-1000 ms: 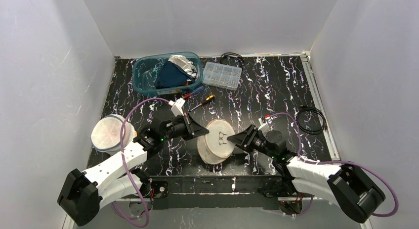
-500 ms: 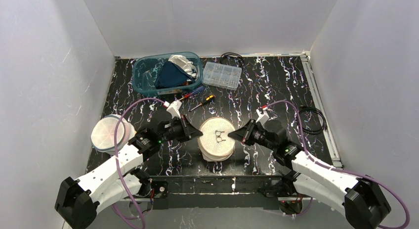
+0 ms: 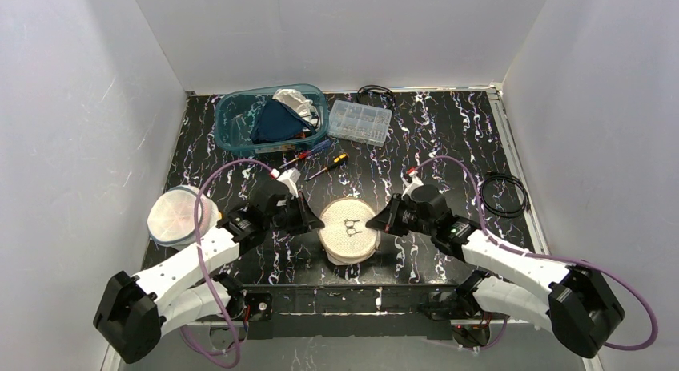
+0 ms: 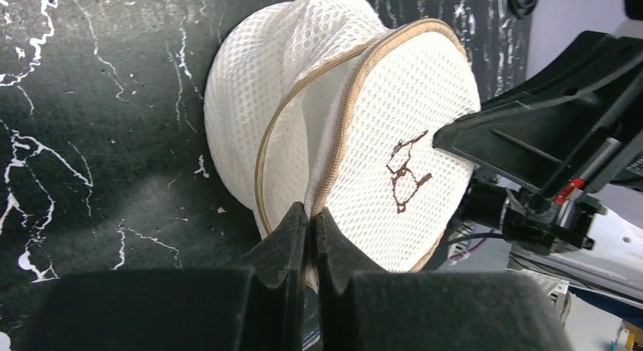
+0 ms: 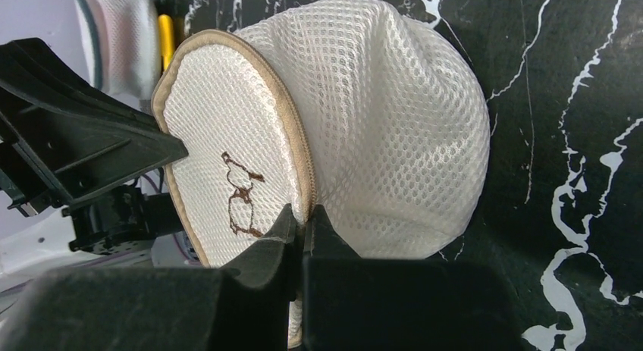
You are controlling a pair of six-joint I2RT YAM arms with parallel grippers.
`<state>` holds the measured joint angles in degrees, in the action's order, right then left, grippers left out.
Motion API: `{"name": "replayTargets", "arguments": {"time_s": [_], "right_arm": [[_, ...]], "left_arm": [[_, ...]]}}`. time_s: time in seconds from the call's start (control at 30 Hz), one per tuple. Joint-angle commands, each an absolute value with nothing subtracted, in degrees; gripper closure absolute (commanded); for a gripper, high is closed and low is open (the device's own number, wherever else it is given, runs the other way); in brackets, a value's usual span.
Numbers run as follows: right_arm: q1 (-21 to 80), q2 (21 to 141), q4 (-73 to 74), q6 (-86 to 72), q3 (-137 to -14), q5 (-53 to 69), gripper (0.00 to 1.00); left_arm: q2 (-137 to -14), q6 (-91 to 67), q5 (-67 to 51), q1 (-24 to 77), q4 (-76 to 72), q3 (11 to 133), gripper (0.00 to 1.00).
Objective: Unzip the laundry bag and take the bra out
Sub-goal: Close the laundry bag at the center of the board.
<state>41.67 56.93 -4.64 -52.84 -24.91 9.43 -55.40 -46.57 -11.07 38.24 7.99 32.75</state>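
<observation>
While both arms reach in from the near edge, I have the left gripper (image 4: 311, 213) pinched tight on the rim of the round white mesh laundry bag (image 3: 349, 235). The right gripper (image 5: 301, 214) is clamped on the opposite side of that rim, so the bag sits between the two near the front middle of the black marbled table (image 3: 448, 147). The tan zipper band (image 4: 331, 142) runs open along only part of the flat face, so I judge the unzipping is not yet done. I cannot tell whether either pair of fingers actually has the slider. The next move calls for one side to anchor the seam while the other draws the slider along the curve without crushing the soft body. The netting is open-weave and puffy, and the face is flat with a small brown stitched motif (image 4: 404, 173). The bra is not visible; presumably it is inside. Farther back lie two screwdrivers (image 3: 328, 166), a teal plastic bin (image 3: 227, 114) of clothes and a clear compartment box (image 3: 360, 121).
</observation>
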Motion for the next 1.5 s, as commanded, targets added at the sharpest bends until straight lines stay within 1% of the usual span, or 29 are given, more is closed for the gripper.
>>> {"name": "replayTargets", "arguments": {"time_s": [0.0, 0.3, 0.47, 0.8, 1.1, 1.13, 1.17, 1.37, 1.47], "right_arm": [[42.3, 59.2, -0.1, -50.0, -27.2, 2.4, 0.99], [46.5, 66.3, -0.1, -48.5, -28.5, -4.8, 0.99], [46.6, 67.5, -0.8, -48.0, -25.9, -7.2, 0.99], [46.6, 72.0, -3.1, -46.8, -23.8, -7.8, 0.99], [46.6, 73.4, -5.3, -46.3, -20.4, -8.1, 0.99], [46.6, 73.8, -5.5, -46.3, -20.1, -7.9, 0.97], [46.7, 74.0, -5.7, -46.2, -19.9, -7.8, 0.93], [46.9, 72.7, -4.8, -46.3, -19.2, -8.3, 0.62], [47.0, 71.1, -3.7, -46.1, -19.6, -8.7, 0.52]], "left_arm": [[-57.8, -43.3, -3.4, 37.6, 13.5, 33.4, 1.00], [-62.9, -43.4, 1.9, 37.6, 12.4, 31.6, 1.00], [-65.6, -43.9, 1.2, 37.6, 8.8, 29.6, 1.00], [-71.9, -45.0, 2.8, 37.6, 6.9, 29.3, 1.00], [-75.4, -45.3, 2.6, 37.6, 5.4, 28.4, 1.00], [-75.6, -45.4, 2.6, 37.6, 5.5, 28.4, 1.00], [-75.8, -45.4, 2.5, 37.6, 5.7, 28.5, 1.00], [-75.4, -45.3, 2.6, 37.6, 8.1, 30.0, 1.00], [-74.9, -45.2, 2.7, 37.6, 9.3, 30.8, 0.98]]}}
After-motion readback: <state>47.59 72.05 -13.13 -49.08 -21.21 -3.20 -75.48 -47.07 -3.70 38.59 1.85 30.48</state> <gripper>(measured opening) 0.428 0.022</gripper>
